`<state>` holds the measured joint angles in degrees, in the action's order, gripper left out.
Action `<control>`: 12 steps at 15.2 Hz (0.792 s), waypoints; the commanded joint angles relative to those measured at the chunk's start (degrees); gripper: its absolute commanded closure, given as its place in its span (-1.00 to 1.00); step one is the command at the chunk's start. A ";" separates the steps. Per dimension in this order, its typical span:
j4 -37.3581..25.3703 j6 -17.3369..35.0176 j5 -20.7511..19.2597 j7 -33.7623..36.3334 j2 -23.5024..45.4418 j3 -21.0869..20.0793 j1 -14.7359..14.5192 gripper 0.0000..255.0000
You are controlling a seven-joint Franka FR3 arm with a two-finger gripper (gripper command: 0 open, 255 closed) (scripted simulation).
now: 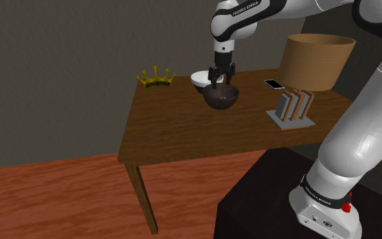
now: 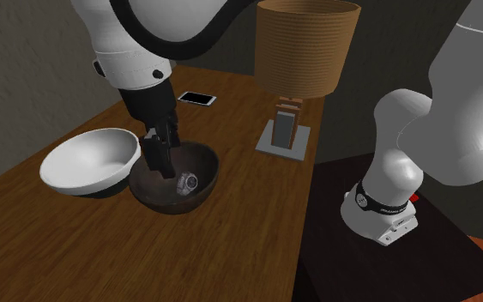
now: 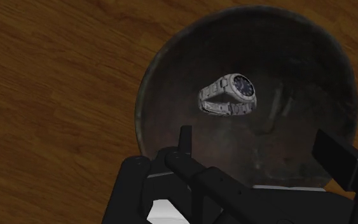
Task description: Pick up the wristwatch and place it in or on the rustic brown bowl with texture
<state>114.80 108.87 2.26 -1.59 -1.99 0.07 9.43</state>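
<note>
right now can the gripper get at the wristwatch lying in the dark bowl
Probably yes: the gripper hangs open just above the dark bowl, and the wristwatch lies uncovered inside it with nothing between them.

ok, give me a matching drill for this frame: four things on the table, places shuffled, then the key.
1 wristwatch
2 white bowl
3 phone
4 crown

A beside the dark bowl
B near the tan basket
C inside the dark bowl
D table corner, shoulder view's left

Pairs: 1-C, 2-A, 3-B, 4-D
</note>
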 commanded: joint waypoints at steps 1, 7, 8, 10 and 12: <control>0.00 0.00 0.00 0.00 0.00 0.00 0.00 -1.00; -6.74 -7.24 -0.10 0.06 -0.49 0.13 0.12 -1.00; -6.75 -7.24 -0.10 0.06 -0.49 0.13 0.12 -1.00; -6.75 -7.24 -0.10 0.06 -0.49 0.13 0.12 -1.00; -6.75 -7.24 -0.10 0.06 -0.49 0.13 0.12 -1.00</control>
<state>108.05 101.64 2.16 -1.53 -2.47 0.20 9.54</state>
